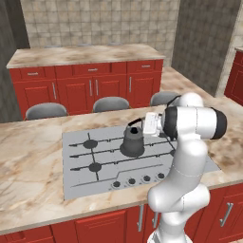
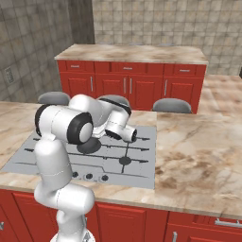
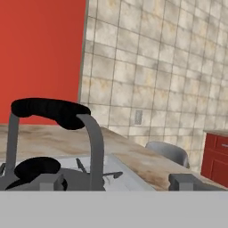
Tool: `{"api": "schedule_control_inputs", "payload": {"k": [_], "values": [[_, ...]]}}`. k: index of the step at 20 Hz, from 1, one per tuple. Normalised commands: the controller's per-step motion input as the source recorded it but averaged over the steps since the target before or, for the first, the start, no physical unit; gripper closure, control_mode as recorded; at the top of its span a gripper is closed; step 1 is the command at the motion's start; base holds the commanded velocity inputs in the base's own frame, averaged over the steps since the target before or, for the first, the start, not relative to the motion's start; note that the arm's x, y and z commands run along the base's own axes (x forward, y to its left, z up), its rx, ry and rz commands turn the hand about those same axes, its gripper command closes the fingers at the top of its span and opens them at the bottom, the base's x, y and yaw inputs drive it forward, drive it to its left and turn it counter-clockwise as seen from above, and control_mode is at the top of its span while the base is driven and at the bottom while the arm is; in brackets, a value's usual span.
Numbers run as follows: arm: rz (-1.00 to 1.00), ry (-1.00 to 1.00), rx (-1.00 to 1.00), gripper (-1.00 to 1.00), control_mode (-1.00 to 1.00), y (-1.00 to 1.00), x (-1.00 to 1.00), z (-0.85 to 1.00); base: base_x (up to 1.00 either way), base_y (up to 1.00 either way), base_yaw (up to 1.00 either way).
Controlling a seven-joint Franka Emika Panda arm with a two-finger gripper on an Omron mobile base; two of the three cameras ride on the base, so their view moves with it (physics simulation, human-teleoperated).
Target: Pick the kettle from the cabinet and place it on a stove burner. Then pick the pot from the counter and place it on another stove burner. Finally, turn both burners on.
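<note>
- kettle point(image 1: 132, 140) sits upright on a stove burner of the cooktop point(image 1: 76, 178), arm's hand close on its right
- gripper point(image 3: 116, 182) jaws spread wide, holding nothing; black handle point(image 3: 49, 111) just ahead
- risk: a careless retreat snags the handle and tips the kettle off the burner
- pot not yet fetched

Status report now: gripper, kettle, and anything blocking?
Gripper open, beside kettle handle. Kettle upright on a stove burner. Nothing seen blocking.
</note>
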Motion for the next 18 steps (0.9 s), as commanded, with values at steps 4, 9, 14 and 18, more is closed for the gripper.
{"api": "schedule_control_inputs", "payload": {"k": [4,9,14,18], "values": [[0.0,-0.01,0.0,-1.0,-1.0,-0.14,-0.01,-0.03,0.0,0.0,0.0],[0.0,-0.02,0.0,-1.0,-1.0,-0.27,0.0,-0.01,0.0,0.0,0.0],[0.0,0.0,0.0,-1.0,-1.0,-0.18,-0.02,0.0,0.0,0.0,0.0],[0.0,-0.02,0.0,-1.0,-1.0,-0.07,-0.11,0.0,0.0,0.0,0.0]]}}
